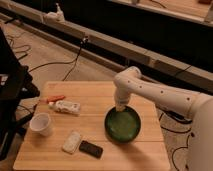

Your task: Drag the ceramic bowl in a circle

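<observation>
— One gripper (120,106), right of centre in the frame: closed, tips down at the far rim of the wide, glossy green ceramic bowl (123,127). Whether it pinches that rim, I cannot tell.
— And the bowl?
— Flat on the right half of the light wooden table (95,95), well apart from the white paper cup (41,124) at lower left.
— Progress?
— Contact looks made. How much of the circle is traced, nothing shows; I'd judge the dragging is still to finish.

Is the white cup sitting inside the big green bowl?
No, the white cup stands on the left side of the table, apart from the green bowl, whose far rim the gripper reaches down to.
</observation>
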